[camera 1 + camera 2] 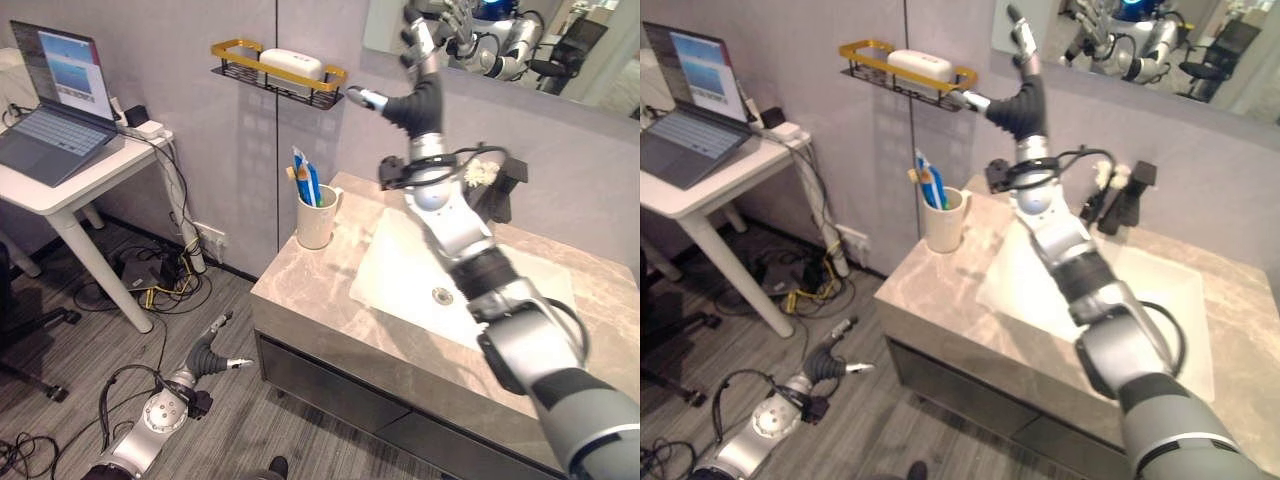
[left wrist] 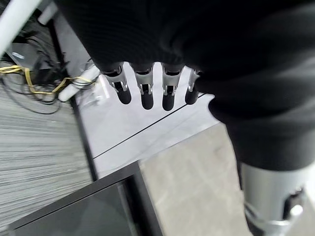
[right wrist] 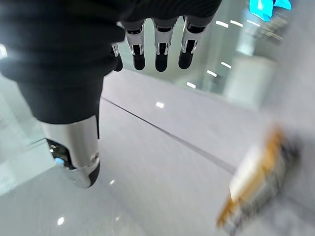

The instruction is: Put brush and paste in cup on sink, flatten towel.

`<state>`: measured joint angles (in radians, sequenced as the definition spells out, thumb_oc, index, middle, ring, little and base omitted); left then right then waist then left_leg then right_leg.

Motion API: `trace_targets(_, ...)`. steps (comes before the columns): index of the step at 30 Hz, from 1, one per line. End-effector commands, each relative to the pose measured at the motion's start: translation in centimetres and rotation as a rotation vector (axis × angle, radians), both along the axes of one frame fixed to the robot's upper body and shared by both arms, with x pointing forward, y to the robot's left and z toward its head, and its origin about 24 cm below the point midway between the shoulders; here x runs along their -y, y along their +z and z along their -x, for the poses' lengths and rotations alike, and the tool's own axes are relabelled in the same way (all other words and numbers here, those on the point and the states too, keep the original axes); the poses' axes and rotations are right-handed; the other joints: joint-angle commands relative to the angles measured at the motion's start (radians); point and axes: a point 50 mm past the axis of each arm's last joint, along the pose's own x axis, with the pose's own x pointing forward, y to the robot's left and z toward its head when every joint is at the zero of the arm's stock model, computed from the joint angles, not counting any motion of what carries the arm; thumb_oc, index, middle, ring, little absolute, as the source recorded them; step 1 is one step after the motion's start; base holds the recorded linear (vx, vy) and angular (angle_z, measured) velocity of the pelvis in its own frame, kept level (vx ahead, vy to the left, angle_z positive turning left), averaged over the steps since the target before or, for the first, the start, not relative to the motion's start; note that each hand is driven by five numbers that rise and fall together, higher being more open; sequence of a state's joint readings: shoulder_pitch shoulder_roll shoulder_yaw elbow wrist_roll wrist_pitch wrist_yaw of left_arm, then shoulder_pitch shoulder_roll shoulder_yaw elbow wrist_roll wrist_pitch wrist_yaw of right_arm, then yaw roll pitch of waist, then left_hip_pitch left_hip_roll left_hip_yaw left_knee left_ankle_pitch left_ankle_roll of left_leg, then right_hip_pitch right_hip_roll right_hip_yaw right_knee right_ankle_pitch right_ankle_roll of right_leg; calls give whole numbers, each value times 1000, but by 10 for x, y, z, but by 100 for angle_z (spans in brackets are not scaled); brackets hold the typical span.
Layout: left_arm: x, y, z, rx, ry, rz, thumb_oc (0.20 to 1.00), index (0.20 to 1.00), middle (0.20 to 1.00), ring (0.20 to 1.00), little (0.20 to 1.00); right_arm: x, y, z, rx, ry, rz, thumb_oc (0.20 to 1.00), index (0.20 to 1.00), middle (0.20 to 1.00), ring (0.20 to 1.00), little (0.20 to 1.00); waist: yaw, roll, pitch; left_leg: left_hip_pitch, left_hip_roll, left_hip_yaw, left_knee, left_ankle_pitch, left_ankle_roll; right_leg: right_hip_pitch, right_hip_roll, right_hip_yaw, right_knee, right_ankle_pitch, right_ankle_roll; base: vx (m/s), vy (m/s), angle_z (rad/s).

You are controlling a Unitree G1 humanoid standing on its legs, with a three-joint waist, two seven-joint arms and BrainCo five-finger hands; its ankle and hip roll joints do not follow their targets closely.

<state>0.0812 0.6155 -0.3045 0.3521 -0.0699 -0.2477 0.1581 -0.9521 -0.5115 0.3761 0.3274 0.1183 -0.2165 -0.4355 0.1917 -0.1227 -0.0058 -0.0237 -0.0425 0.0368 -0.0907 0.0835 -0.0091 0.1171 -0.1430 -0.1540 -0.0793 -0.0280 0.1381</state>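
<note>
Marble-look counter (image 1: pixel 300 290) w/ a white sink basin (image 1: pixel 400 270) set in it, dark cabinet front below, grey wood-plank floor, grey wall behind w/ a mirror (image 1: pixel 520 50) above the basin. To the robot's left stands a white desk (image 1: pixel 70 185) carrying an open laptop (image 1: pixel 50 100); cables lie tangled on the floor under it.

Right hand (image 1: pixel 1025 70) is raised high against the wall at the mirror's lower edge, fingers (image 3: pixel 157 49) straight and a little apart, holding nothing (thumb sticks out sideways toward the shelf). Its arm crosses over the basin. Left hand (image 1: pixel 215 355) is lower, beside the cabinet, at about counter height, fingers (image 2: pixel 145 93) straight, side by side, empty.

The cup (image 1: pixel 317 218) sits on the counter's back left corner, well below the right hand's fingertips and off to the thumb side. Brush and paste (image 1: pixel 305 178) stand in it already, leaning on the rim; which is which I can't tell.

Gold-rimmed wall shelf (image 1: pixel 275 70) w/ a white soap dish (image 1: pixel 290 65) hangs just past the right thumb tip. A dark tap (image 1: pixel 505 185) stands at the basin's back, partly hidden behind the right forearm.
</note>
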Motion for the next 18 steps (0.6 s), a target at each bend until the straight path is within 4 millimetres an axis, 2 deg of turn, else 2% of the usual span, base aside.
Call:
trace_targets(1,-5,3,0,42,36,-8,1000,1000,1000,1000,1000,25,-2,5,30,-88,82,1000,1000,1000,1000,1000,-38,15,-58,6,-13,26,85,-117,10,-81,-15,38,19,143,31,-33,0,-35)
trace_targets(2,-7,1,4,36,56,-5,1000,1000,1000,1000,1000,31,-6,10,36,-101,77,1000,1000,1000,1000,1000,-45,17,-58,9,-9,35,84,-118,11,-84,-12,44,19,143,31,-73,3,-21)
trace_targets(3,-11,-2,9,29,106,15,1000,1000,1000,1000,1000,49,-18,21,37,-138,71,1000,1000,1000,1000,1000,-66,24,-53,13,-5,49,81,-116,13,-94,-8,59,20,147,32,-76,4,-33)
trace_targets(5,-16,-2,15,29,147,20,1000,1000,1000,1000,1000,74,-34,40,31,-209,92,1000,1000,1000,1000,1000,-85,32,-48,13,0,63,77,-113,15,-110,-3,74,25,152,33,-71,14,-44)
trace_targets(10,-21,-5,25,24,184,17,1000,1000,1000,1000,1000,125,-69,83,-11,-427,139,1000,1000,1000,1000,1000,-130,44,-44,17,2,82,79,-119,23,-125,0,98,32,153,35,-23,16,-20)
trace_targets(12,-21,-8,32,8,185,8,1000,1000,1000,1000,1000,149,-97,105,-94,-530,109,1000,1000,1000,1000,1000,-156,49,-39,18,2,89,81,-122,27,-133,3,109,36,152,37,-15,19,-18)
trace_targets(13,-21,-8,32,6,183,7,1000,1000,1000,1000,1000,149,-98,106,-96,-532,109,1000,1000,1000,1000,1000,-153,49,-41,18,2,89,81,-123,27,-132,3,109,37,151,37,-23,23,-29)
trace_targets(14,-21,-11,36,-10,178,-6,1000,1000,1000,1000,1000,164,-115,118,-159,-600,86,1000,1000,1000,1000,1000,-171,51,-36,16,1,93,82,-124,29,-138,2,116,38,154,39,-16,19,-21)
trace_targets(16,-21,-12,38,-15,173,-13,1000,1000,1000,1000,1000,169,-121,122,-178,-621,75,1000,1000,1000,1000,1000,-174,53,-37,21,1,94,80,-135,30,-136,2,119,38,148,42,9,12,-7)
trace_targets(18,-22,-14,42,-29,170,-23,1000,1000,1000,1000,1000,181,-138,133,-230,-685,27,1000,1000,1000,1000,1000,-188,57,-29,15,-2,102,84,-128,33,-147,-3,127,43,162,43,-33,25,-11)
